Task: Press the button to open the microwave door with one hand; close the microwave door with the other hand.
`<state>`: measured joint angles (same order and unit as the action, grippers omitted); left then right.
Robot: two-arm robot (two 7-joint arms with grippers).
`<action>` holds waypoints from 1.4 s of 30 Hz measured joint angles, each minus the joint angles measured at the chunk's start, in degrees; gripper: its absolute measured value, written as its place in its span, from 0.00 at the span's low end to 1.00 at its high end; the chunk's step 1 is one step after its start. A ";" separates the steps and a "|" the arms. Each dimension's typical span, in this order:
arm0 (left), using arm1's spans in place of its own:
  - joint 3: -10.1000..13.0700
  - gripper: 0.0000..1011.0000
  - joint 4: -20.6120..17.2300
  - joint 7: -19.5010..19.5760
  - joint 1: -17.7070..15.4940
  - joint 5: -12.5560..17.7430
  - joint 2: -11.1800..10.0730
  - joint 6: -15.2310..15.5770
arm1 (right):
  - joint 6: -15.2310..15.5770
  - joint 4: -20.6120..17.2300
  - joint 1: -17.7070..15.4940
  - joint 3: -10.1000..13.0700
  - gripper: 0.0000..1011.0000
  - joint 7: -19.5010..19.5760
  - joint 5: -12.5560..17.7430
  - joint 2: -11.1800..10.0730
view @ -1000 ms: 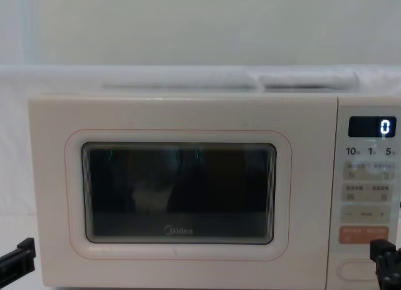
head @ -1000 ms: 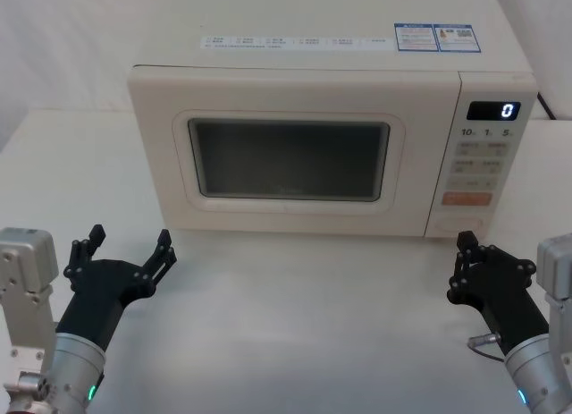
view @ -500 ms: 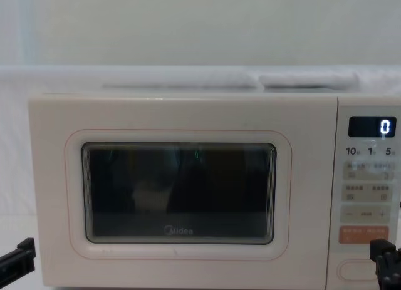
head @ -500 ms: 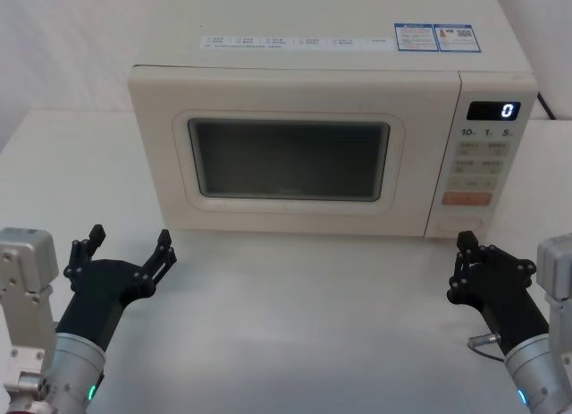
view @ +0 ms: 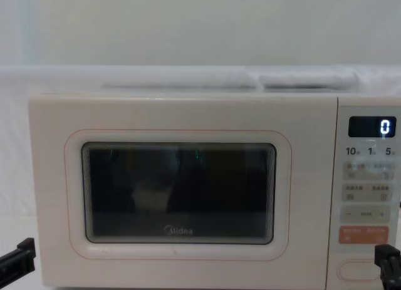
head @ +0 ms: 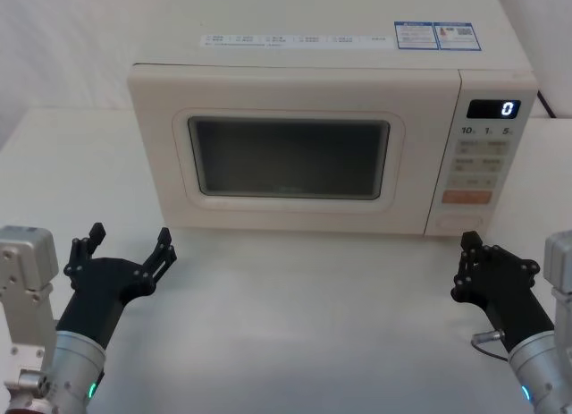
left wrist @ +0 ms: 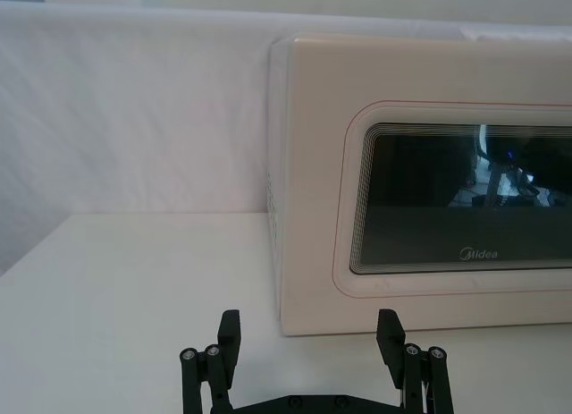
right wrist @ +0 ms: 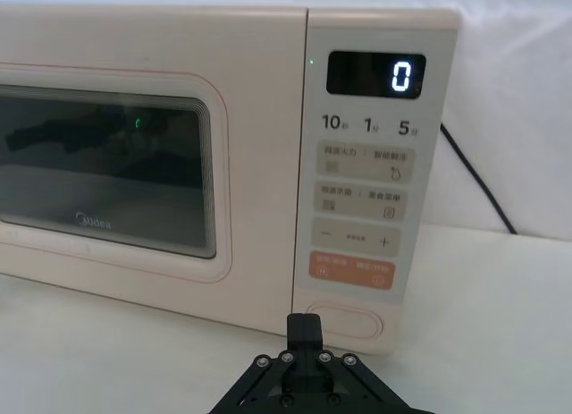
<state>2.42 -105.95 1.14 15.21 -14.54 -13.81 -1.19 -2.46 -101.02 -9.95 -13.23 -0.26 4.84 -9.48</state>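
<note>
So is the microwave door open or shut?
Shut. The microwave door lies flush with the control panel, no gap along its edge, and the open button below is untouched, with both grippers back from it.

I read "Midea" in grey on the microwave door [view: 178, 186] at the bottom of its window; the display [right wrist: 375, 74] shows "0"; beneath it stand "10", "1", "5"; smaller key labels I cannot read.

- Microwave door [left wrist: 456, 199]: cut off by the left wrist view's edge.
- Button [view: 358, 270]: partly covered by the right end effector [view: 390, 267] in the chest view.
- Left end effector [view: 17, 257]: cropped at the chest view's corner.
- Small key labels [head: 479, 147]: too small to read.
</note>
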 joint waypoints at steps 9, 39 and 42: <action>0.00 0.99 0.00 0.00 0.00 0.00 0.00 0.00 | 1.71 2.82 1.45 2.24 0.00 -3.69 2.63 1.20; 0.00 0.99 0.00 0.00 0.00 0.00 0.00 0.00 | 4.21 12.68 9.52 3.21 0.00 -7.68 1.01 2.60; 0.00 0.99 0.00 0.00 0.00 0.00 0.00 0.00 | 4.13 13.51 10.09 3.32 0.00 -7.68 1.01 2.85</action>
<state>2.41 -105.95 1.14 15.21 -14.54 -13.81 -1.19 1.67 -87.51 0.14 -9.91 -7.94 5.84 -6.64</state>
